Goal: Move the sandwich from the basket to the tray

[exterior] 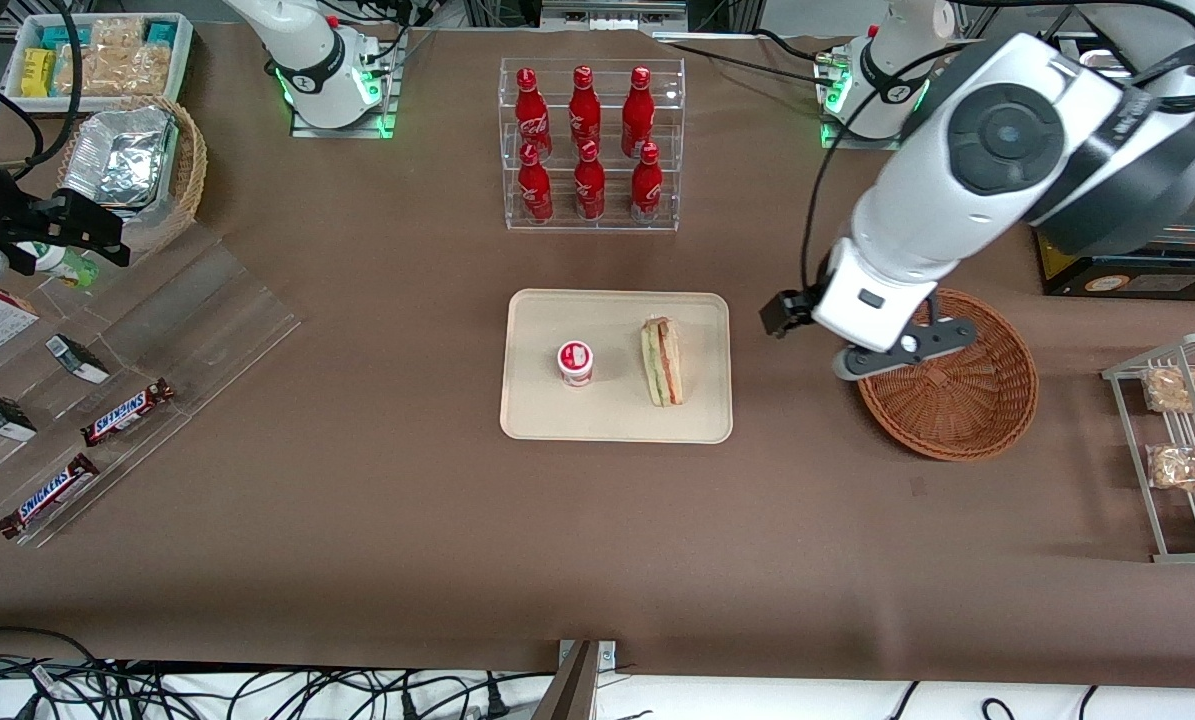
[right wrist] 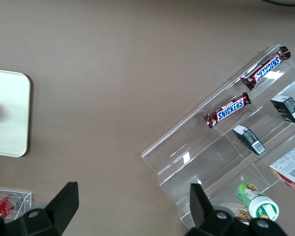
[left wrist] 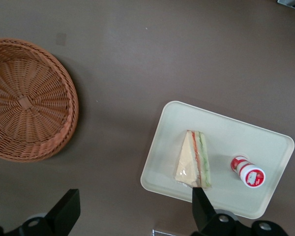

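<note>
**A:** ok so where's the sandwich [exterior: 662,361] at? Looks to me like it's already lying on the tray [exterior: 537,415], just beside the little red-and-white cup [exterior: 576,362], on the side of the cup toward the working arm's end.

**B:** yep, and the basket [exterior: 967,420] has nothing in it, you can see the bare weave in the wrist view [left wrist: 24,103]. So I'd call the placing basically done.

**A:** and the gripper [exterior: 902,350]?

**B:** up in the air over the basket's rim on the side nearest the tray, holding nothing. Fingers [left wrist: 202,209] are spread wide apart in the wrist cam, with only table between them.

**A:** which way does the sandwich lie from it then?

**B:** sideways, toward the parked arm's end, with a strip of bare table between the tray and the basket. Its long axis runs nearer-to-farther from the front camera, filling layers showing on top. Hard to say from here whether it's lying flat or on edge, the wrap blurs that a bit.

**A:** so if anything's left it's just pulling away?

**B:** my guess too. Nothing to grab, the working arm only needs to back off without clipping the basket.
</note>
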Robot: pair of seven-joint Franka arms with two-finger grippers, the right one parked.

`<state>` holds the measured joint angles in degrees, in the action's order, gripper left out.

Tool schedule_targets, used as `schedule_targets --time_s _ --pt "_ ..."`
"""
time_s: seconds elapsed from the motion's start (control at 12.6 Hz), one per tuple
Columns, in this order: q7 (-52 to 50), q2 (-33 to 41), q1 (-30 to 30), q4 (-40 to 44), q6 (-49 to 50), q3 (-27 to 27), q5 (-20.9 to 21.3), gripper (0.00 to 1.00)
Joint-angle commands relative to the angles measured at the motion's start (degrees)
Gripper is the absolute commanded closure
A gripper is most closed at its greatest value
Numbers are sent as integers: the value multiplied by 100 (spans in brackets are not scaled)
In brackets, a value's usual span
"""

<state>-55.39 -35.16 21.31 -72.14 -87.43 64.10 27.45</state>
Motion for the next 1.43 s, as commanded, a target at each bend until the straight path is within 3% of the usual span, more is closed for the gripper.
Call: schedule_targets --time_s 0.0,0.64,0.79,0.95,1.11,1.35 --pt "388 228 320 60 208 50 -108 0" --pt "2100 246 1313 289 525 32 -108 0" --pt "2663 246 1149 306 673 -203 -99 0" --pt "3015 255 500 768 1069 -1000 -265 0" --pt "3489 386 147 1035 1263 -1774 -818 0" --pt "4174 956 -669 966 1255 -3503 -1792 0"
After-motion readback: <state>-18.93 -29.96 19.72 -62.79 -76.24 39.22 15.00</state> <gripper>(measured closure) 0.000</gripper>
